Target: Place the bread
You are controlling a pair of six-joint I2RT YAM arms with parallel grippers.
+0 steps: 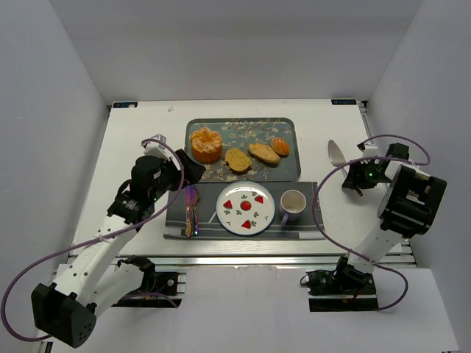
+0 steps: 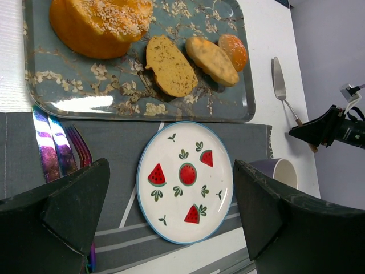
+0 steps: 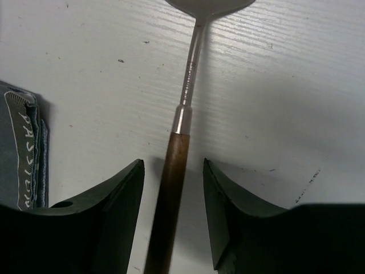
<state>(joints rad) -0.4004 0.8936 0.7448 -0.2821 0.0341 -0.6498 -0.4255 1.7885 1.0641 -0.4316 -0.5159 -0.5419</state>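
Note:
Three bread pieces lie on a blue floral tray (image 1: 288,170): a flat slice (image 1: 238,159) (image 2: 170,65), an oval roll (image 1: 263,152) (image 2: 212,59) and a small orange bun (image 1: 280,145) (image 2: 233,50). My left gripper (image 1: 193,170) (image 2: 171,165) is open and empty, hovering over the placemat's left part near the tray's front edge. My right gripper (image 1: 352,180) (image 3: 173,162) is open, its fingers on either side of the brown wooden handle of a metal server (image 3: 171,188) (image 1: 337,153) lying on the table, without touching it.
An orange ruffled cake mound (image 1: 206,144) sits at the tray's left. On a grey striped placemat (image 1: 309,224) are a watermelon-print plate (image 1: 246,208) (image 2: 185,181), a mug (image 1: 292,204) and iridescent cutlery (image 1: 190,209) (image 2: 54,151).

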